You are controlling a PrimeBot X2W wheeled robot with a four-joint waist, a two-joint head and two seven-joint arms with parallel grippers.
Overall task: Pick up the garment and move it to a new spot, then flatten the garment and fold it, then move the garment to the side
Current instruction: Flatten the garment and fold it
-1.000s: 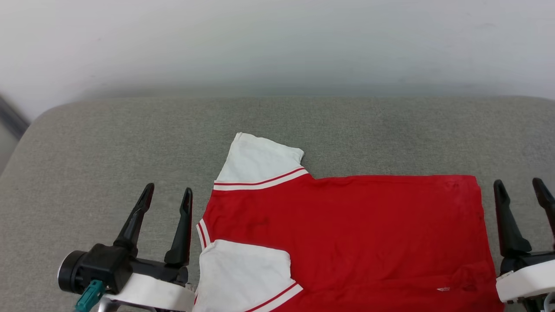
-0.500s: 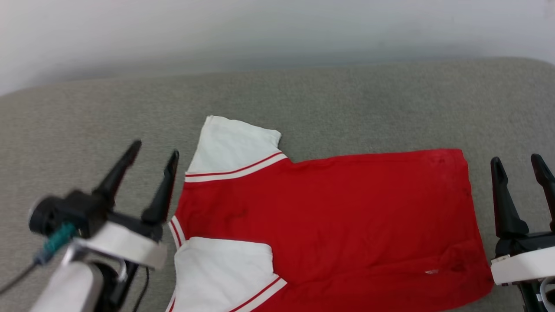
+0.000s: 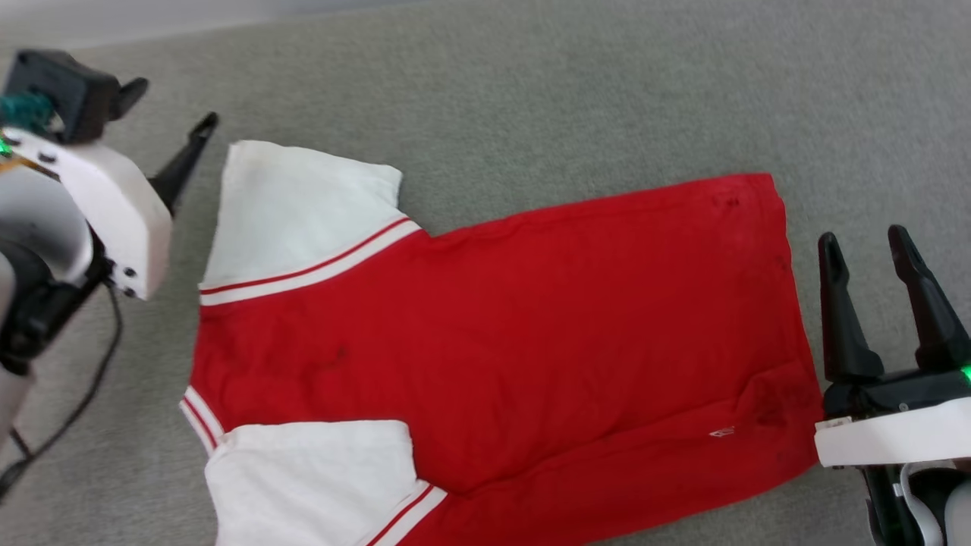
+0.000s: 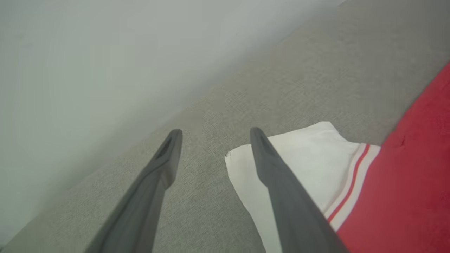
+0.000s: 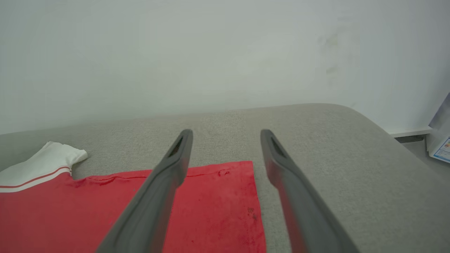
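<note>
The garment (image 3: 493, 326) lies spread flat on the grey cushion (image 3: 576, 91), red body with two white sleeves toward the left and its hem toward the right. My left gripper (image 3: 171, 104) hovers open just left of the far white sleeve (image 3: 296, 205). In the left wrist view the left gripper (image 4: 216, 133) has one finger over that sleeve's (image 4: 309, 154) outer corner and the other over bare cushion. My right gripper (image 3: 863, 238) stands open just right of the hem. In the right wrist view the right gripper (image 5: 226, 133) straddles the garment's (image 5: 70, 211) far hem corner.
A pale wall (image 5: 211, 52) rises behind the cushion. The cushion's rounded right end (image 5: 369, 126) drops off toward a white object with a label (image 5: 441, 144). A dark cable (image 3: 76, 394) hangs from my left arm at the lower left.
The head camera has tipped down, so the whole picture shifted. My left arm has reached forward from beside the collar to the far sleeve. The right gripper stays by the hem.
</note>
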